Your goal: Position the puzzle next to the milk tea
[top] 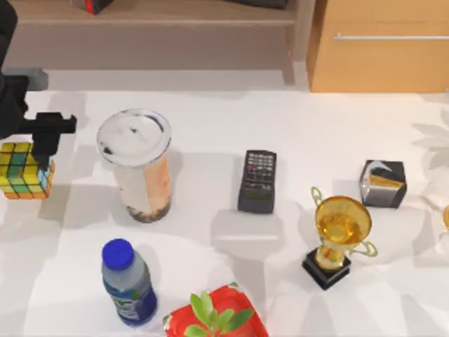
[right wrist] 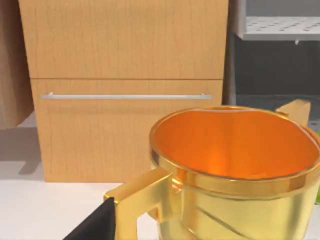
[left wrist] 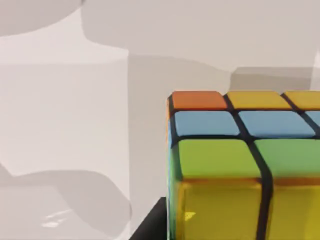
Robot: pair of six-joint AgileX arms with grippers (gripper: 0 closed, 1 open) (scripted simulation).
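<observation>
Left gripper [top: 43,144], black, sits at the far left of the white table [top: 295,119], fingers pinched on the small multicoloured 3x3 puzzle cube [top: 25,170], gripping it at its upper right corner as seen from above. The puzzle is at the table's left edge, left of the milk tea [top: 138,165], a tall clear plastic cup with white foamy top, peach liquid and dark pearls at the bottom; a gap of bare table lies between them, not touching. Left wrist view shows the puzzle [left wrist: 240,165] close up, orange, yellow, blue and green squares, over the white table [left wrist: 65,125]. Blue-capped plastic bottle [top: 128,282] stands in front of the cup, black remote [top: 257,180] to the cup's right, gold trophy on black base [top: 339,239] further right, black cube with silver-orange face [top: 383,183] near it. Right wrist view has the gold trophy cup [right wrist: 230,170] up close before a wooden cabinet [right wrist: 125,90]; right gripper's fingers, cannot tell.
</observation>
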